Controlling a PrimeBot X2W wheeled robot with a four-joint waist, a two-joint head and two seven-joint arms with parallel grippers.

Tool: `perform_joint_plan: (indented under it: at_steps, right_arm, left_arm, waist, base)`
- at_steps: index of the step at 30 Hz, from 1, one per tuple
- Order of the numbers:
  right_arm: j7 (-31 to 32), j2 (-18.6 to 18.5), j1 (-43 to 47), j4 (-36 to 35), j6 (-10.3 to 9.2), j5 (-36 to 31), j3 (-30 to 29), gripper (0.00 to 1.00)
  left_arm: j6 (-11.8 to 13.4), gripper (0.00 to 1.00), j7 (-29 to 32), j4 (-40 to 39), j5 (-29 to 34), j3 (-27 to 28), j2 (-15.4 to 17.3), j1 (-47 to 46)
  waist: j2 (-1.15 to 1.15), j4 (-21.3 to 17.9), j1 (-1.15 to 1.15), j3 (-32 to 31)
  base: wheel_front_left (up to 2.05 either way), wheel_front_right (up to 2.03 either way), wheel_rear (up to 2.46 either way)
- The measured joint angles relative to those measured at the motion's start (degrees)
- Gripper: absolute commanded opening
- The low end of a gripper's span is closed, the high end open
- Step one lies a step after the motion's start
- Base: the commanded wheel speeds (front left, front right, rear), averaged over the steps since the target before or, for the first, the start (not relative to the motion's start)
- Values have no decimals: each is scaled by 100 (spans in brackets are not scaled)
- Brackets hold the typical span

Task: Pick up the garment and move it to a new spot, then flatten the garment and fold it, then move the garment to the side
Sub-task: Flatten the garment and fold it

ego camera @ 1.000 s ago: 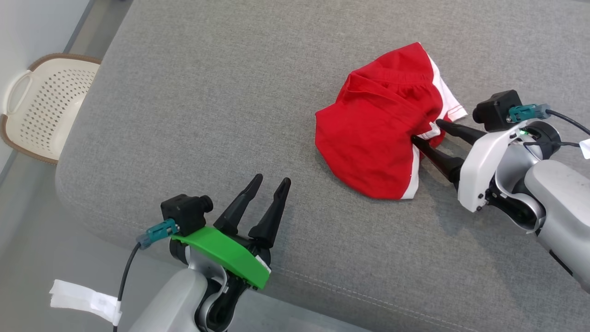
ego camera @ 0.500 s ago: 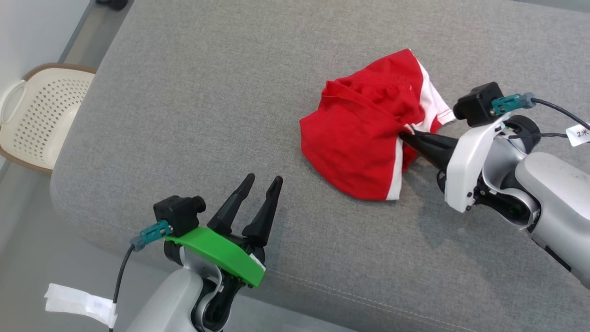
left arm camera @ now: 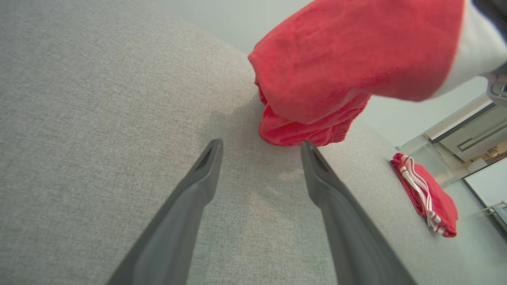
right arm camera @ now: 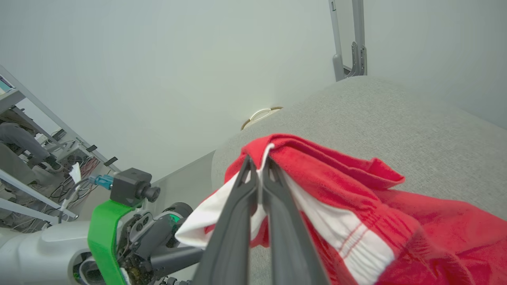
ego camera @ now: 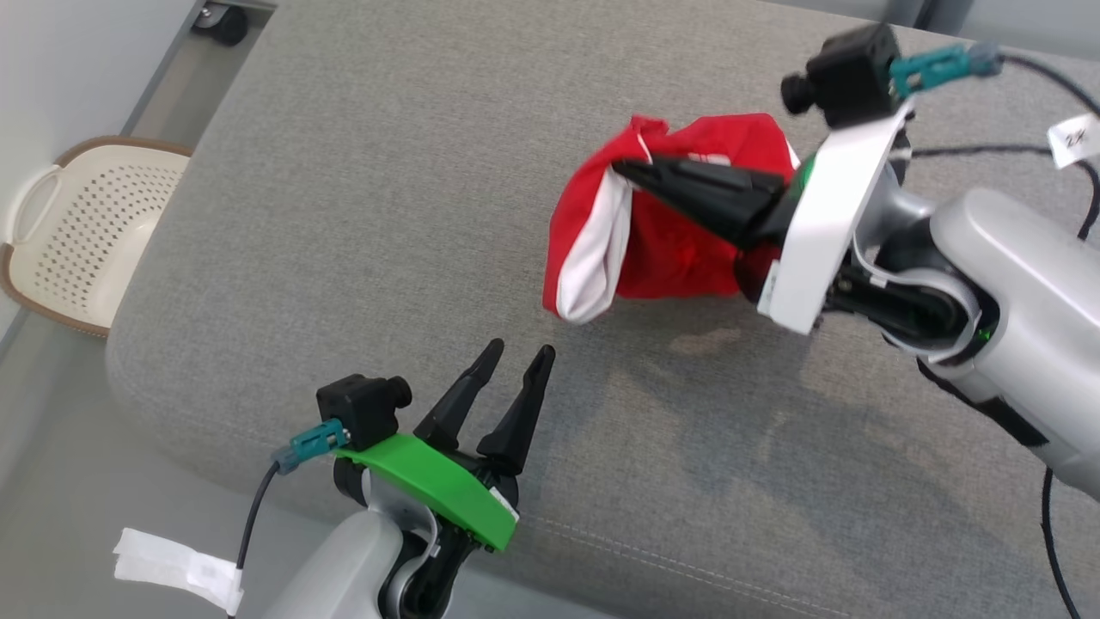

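Red garment [ego camera: 679,258] hangs bunched from the right gripper [ego camera: 620,168], pinched between its pressed-together fingertips, ahead of the spread, empty left gripper [ego camera: 520,348].

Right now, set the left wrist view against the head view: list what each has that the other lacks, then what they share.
Left wrist view, not head: a second, folded red garment with white stripes. Head view, not left wrist: a cream perforated basket on the floor, and the spot where the right gripper, jaws shut, pinches the red shorts. Both: the shorts, the grey cushion, the left gripper with jaws open.
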Motion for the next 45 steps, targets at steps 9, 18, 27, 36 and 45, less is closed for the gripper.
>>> perform_joint_plan:
  at_steps: [9, 18, 27, 36, 45]
  right_arm:
    - [178, 622, -543, 149, -222, 601, -569, 0]
    - [868, 563, -1128, 379, -312, 1302, -812, 0]
    - [1229, -608, -487, 957, -792, 1622, -1107, 0]
    - [722, -1053, 401, 1134, -975, 1891, -1617, 0]
    - [192, -1213, 896, 1069, -749, 2172, -2050, 0]
  left_arm:
    - [-7, 100, -43, 3, -186, -214, -81, -1]
    - [-7, 100, -99, 27, -232, -108, -87, 2]
    - [-7, 100, -144, 42, -227, 57, 100, 13]
    - [-7, 100, -142, -92, -129, 57, 249, 7]
    - [-7, 100, -140, -186, -107, 7, 231, -201]
  waist:
    - [0, 328, 0, -98]
    - [0, 463, 0, -244]
    - [0, 114, 0, -283]
    - [0, -474, 0, -142]
    - [0, -1078, 0, 165]
  base:
    - [0, 0, 0]
    - [0, 0, 0]
    - [0, 0, 0]
    - [0, 0, 0]
    - [0, 0, 0]
